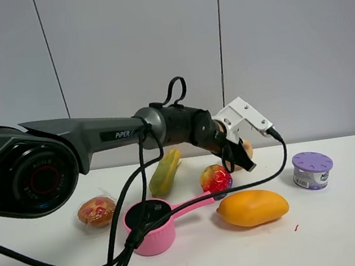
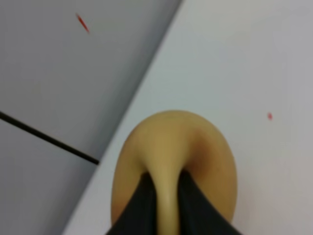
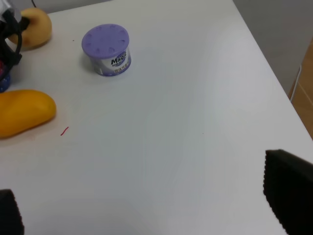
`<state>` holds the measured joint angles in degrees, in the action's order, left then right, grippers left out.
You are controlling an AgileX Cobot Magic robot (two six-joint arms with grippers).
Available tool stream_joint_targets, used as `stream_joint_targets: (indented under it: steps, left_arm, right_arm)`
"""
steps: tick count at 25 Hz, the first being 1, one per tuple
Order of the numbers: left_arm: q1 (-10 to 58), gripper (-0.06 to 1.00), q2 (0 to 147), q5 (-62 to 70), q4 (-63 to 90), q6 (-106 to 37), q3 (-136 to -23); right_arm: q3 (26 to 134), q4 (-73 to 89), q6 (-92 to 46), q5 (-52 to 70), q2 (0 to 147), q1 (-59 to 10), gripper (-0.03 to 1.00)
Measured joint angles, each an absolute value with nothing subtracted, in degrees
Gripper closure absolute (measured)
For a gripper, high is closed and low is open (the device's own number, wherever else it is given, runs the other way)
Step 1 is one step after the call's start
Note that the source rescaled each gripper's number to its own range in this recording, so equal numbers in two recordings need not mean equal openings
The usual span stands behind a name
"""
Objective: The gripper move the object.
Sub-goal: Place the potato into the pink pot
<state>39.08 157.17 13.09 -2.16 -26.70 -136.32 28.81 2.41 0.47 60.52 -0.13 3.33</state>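
A tan, mushroom-like thing is held by its thin stem between the black fingers of my left gripper [image 1: 237, 156], near the table's back edge behind the red-yellow ball. In the left wrist view the fingers [image 2: 141, 208] press on both sides of the thing's stem, with white table and grey wall behind it. I cannot tell whether it touches the table. The thing also shows in the right wrist view [image 3: 35, 27]. My right gripper [image 3: 146, 205] is open and empty over bare table at the right; it is out of the exterior view.
An orange mango [image 1: 252, 207], a red-yellow speckled ball [image 1: 216, 178], a pink ladle cup [image 1: 152, 228], a yellow-green corn cob [image 1: 165, 172], a wrapped bun [image 1: 97, 212] and a purple-lidded can [image 1: 312, 170] stand on the white table [image 1: 349, 228]. Black cable hangs across the front.
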Motion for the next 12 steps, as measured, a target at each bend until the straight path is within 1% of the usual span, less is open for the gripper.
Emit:
stream_joint_targets:
  steps: [4, 7, 9, 12]
  left_arm:
    - [39.1, 0.93, 154.7, 16.1, 0.0, -26.7, -140.2]
    - [39.1, 0.93, 150.6, 20.9, 1.6, -26.7, -141.6]
    - [39.4, 0.93, 147.2, 25.8, 2.2, -26.6, -142.0]
    - [39.9, 0.93, 141.4, 36.8, 3.9, -25.8, -142.0]
  right_arm:
    - [28.8, 2.4, 0.5, 60.5, -0.1, 3.3, -0.03]
    - [28.8, 2.4, 0.5, 60.5, -0.1, 3.3, -0.03]
    - [28.8, 2.4, 0.5, 60.5, -0.1, 3.3, -0.03]
    - [28.8, 2.4, 0.5, 60.5, -0.1, 3.3, -0.03]
